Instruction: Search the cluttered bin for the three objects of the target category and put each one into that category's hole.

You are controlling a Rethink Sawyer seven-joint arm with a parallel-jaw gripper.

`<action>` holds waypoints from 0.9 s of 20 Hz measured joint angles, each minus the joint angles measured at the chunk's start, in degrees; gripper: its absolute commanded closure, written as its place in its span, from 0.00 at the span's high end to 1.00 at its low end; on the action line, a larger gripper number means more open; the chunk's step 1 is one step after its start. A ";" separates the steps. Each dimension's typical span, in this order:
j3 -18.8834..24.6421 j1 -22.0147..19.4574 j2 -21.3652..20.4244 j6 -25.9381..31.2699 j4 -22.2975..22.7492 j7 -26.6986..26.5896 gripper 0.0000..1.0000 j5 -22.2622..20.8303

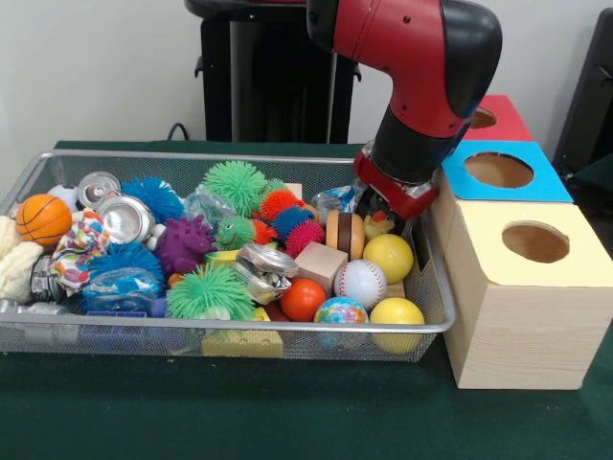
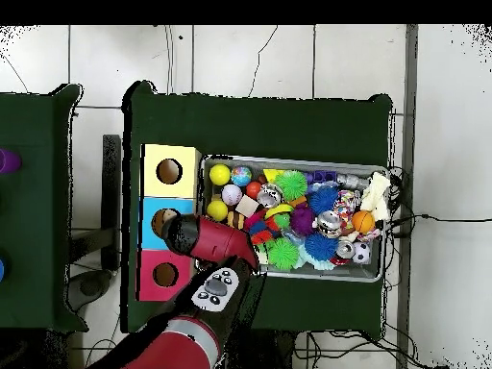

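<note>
A wire bin [image 1: 239,327] holds a jumble of toys: two yellow balls [image 1: 389,257], a baseball [image 1: 361,283], a globe ball [image 1: 340,311], an orange ball [image 1: 303,299], a basketball [image 1: 42,219], spiky rubber balls [image 1: 234,185], crushed cans [image 1: 125,217] and wooden blocks [image 1: 321,264]. My gripper [image 1: 381,209] is low in the bin's far right corner, just above a small yellow toy [image 1: 378,227] and beside a toy hamburger [image 1: 346,235]. Its tips are hidden among the clutter. In the overhead view the red arm [image 2: 207,240] covers it.
Three wooden boxes with round holes stand against the bin's right side: yellow-topped [image 1: 536,241], blue-topped [image 1: 499,171] and red-topped [image 1: 496,117]. The overhead view shows them as yellow [image 2: 170,171], blue [image 2: 159,216] and red [image 2: 163,274], left of the bin [image 2: 317,277].
</note>
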 measured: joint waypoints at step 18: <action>-0.24 0.37 -0.06 -2.14 0.03 -0.01 0.00 -0.05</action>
